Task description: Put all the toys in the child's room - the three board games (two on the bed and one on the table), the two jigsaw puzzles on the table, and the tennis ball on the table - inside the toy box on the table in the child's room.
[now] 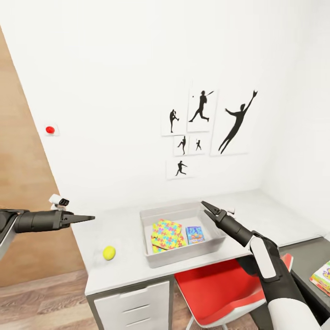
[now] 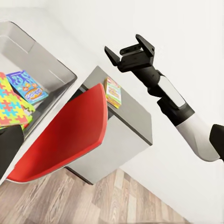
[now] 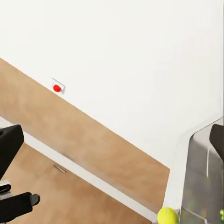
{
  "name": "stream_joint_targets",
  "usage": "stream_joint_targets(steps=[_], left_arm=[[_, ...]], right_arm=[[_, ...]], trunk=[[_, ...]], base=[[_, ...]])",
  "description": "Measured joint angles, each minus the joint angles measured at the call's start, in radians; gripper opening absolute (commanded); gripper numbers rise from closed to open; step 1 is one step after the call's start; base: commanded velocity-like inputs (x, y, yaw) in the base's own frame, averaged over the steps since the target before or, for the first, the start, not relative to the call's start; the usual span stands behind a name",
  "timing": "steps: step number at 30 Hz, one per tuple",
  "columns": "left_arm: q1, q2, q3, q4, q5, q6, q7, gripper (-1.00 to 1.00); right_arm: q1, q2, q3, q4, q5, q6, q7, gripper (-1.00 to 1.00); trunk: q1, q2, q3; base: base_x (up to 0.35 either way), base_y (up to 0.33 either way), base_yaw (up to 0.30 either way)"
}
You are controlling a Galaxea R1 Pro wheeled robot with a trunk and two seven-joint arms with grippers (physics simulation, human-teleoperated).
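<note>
Puzzles (image 1: pixel 167 234), two, and one game (image 1: pixel 195 234) fill toy box (image 1: pixel 183 254).

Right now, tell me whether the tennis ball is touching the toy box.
Apart. The head view shows the tennis ball on the pale table, with a bare strip of tabletop between it and the toy box's near left wall.

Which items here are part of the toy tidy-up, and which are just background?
Task items:
toy box on the table
jigsaw puzzle and a blue box, both inside the toy box
tennis ball on the table
board game on the dark desk

Background:
red chair
posters
red wall button
</note>
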Motion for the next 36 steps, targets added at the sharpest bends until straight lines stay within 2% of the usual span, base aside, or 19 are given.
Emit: stream_joint_targets(steps=[26,36], left_arm=[[0.0,-0.008,-0.002,0.001,-0.006,-0.003,0.0,1.0],[0.0,-0.008,-0.001,0.001,-0.008,-0.003,0.0,1.0]], right_arm=[[0.0,0.0,-0.002,0.002,0.0,-0.001,0.002,1.0],[0.0,0.0,-0.014,0.002,0.0,-0.001,0.002,1.0]], trunk=[[0.0,0.0,0.0],[0.0,0.0,0.0]], base=[[0.0,0.0,-0.277],[0.0,0.0,-0.28]])
